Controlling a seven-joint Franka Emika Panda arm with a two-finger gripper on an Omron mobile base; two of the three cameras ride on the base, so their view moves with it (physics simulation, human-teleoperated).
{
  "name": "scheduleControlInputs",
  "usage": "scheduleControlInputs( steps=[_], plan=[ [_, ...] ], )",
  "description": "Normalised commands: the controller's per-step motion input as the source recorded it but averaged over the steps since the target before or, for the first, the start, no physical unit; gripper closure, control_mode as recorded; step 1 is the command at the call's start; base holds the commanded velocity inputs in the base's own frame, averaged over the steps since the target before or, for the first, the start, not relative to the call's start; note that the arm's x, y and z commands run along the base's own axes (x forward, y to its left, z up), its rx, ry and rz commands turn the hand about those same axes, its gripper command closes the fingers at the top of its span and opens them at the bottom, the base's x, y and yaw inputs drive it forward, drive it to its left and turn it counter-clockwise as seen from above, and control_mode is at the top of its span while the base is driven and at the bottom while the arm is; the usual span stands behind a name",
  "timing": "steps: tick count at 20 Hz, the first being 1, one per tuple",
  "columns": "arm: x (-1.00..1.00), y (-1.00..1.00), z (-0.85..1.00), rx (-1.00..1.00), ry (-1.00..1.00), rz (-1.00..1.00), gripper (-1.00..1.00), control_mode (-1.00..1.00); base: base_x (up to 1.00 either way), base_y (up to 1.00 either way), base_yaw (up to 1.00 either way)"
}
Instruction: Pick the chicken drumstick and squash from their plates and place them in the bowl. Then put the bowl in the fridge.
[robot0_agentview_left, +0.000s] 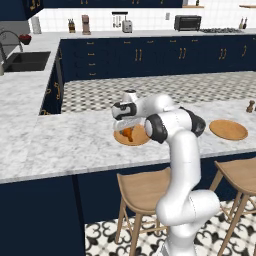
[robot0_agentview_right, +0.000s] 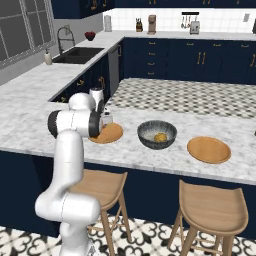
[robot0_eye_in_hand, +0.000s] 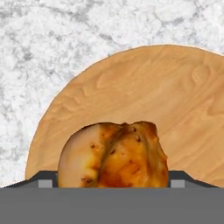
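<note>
Hanging low over the near plate (robot0_agentview_left: 134, 137), the gripper (robot0_agentview_left: 128, 131) has its two fingers on either side of the chicken drumstick (robot0_eye_in_hand: 113, 155), which lies on the wood of that plate. From the hand view the roasted meat sits between the dark finger tips (robot0_eye_in_hand: 43, 180), one on each flank, and the jaws stand wide; whether the pads already touch the meat cannot be told, and the drumstick shows no sign of being lifted off the plate. From the left base view a bit of orange-brown meat shows just under the hand, on the plate's inner part. The plate itself rests on the marble table (robot0_agentview_left: 60, 145) near its front edge. In the right base view the dark speckled bowl (robot0_agentview_right: 157, 135) stands on the table just beside that plate, between it and the second wooden plate (robot0_agentview_right: 209, 149), which is bare. Inside the bowl lies the yellow squash (robot0_agentview_right: 160, 137), near the middle of its floor. Wooden stools (robot0_agentview_right: 212, 210) stand under the table's front edge, below the plates.
</note>
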Motion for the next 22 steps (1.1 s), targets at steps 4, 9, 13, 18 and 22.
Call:
scheduleControlInputs(
  steps=[4, 9, 13, 18, 22],
  plan=[
    [-0.2, 0.3, -0.57, 0.0, 0.2, 0.0, 1.0, -1.0, 0.0, 0.0, 0.0],
    [-0.9, -0.15, 0.24, 0.0, -0.1, -0.04, 1.0, -1.0, 0.0, 0.0, 0.0],
    [-1.0, -0.25, 0.83, -0.07, -0.35, -0.04, 1.0, -1.0, 0.0, 0.0, 0.0],
    [-0.95, -0.49, 0.8, -0.07, -0.34, -0.07, 1.0, -1.0, 0.0, 0.0, 0.0],
    [-0.47, -0.92, 0.71, 0.0, -0.03, -0.13, 1.0, -1.0, 0.0, 0.0, 0.0]
  ],
)
